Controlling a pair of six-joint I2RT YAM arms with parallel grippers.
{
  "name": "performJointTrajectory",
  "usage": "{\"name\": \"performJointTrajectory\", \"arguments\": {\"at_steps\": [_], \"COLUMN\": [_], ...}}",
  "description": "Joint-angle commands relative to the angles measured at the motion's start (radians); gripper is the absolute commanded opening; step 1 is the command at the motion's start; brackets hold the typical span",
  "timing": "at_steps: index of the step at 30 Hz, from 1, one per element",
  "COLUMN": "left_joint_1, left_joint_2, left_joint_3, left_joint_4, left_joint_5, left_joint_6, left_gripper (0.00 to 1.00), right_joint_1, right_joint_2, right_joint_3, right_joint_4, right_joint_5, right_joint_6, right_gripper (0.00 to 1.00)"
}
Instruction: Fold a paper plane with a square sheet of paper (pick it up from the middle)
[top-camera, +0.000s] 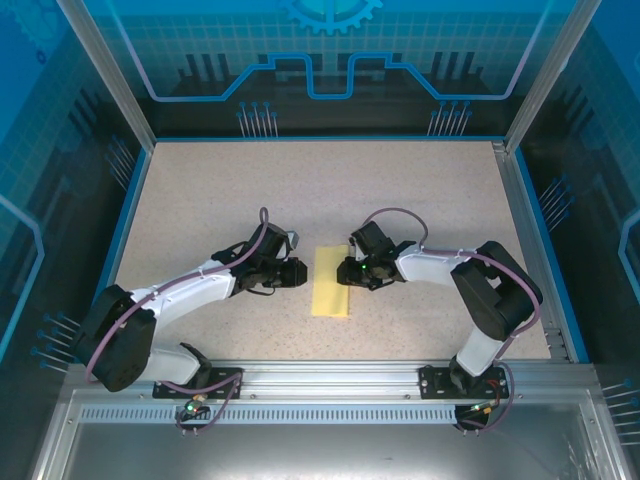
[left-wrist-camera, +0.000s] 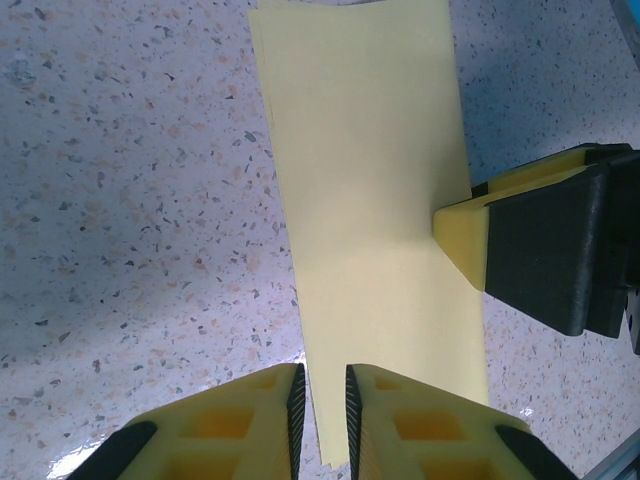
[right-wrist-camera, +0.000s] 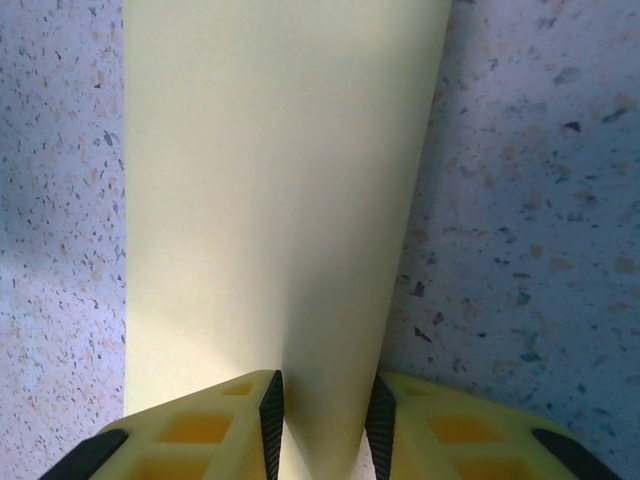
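**Hold both long sides level, then set the crease**

The paper (top-camera: 332, 282) lies in the middle of the counter (top-camera: 250, 190) between the two arms. It is a narrow strip, so the first lengthwise fold looks made, but nothing is shaped into a nose yet. The left fingers (left-wrist-camera: 240, 425) are nearly closed and hang above the counter beside the strip, holding nothing. The right fingers (right-wrist-camera: 200, 430) stand a little wider, with paper showing in the gap between their pads. They sit at the opposite long side, but are too wide open to grip it.

To do this step well, I judge that the two grips should be level with each other so the layers do not skew. Any outward pull should be gentle, just enough to take out a bow, since thin paper slips or tears at a pinched corner. One side should let go only when the other pins the strip flat. A finger can then run along the fold to sharpen it before the corners are turned in.
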Motion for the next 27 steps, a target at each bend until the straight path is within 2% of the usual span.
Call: {"name": "performJointTrajectory", "arguments": {"at_steps": [1, 27], "left_joint_1": [0.011, 0.011], "left_joint_2": [0.0, 0.045], "left_joint_3": [-0.008, -0.001], "left_joint_4": [0.011, 0.039], "left_joint_5": [0.011, 0.046], "left_joint_6": [-0.005, -0.009], "left_gripper": [0.22, 0.22], "right_joint_1": [-0.009, 0.0], "right_joint_2": [0.015, 0.026], "right_joint_3": [-0.025, 0.0], "right_joint_4": [-0.03, -0.08], "right_joint_5": [-0.014, 0.002], "right_joint_6": [-0.006, -0.061], "right_gripper": [0.32, 0.33]}}
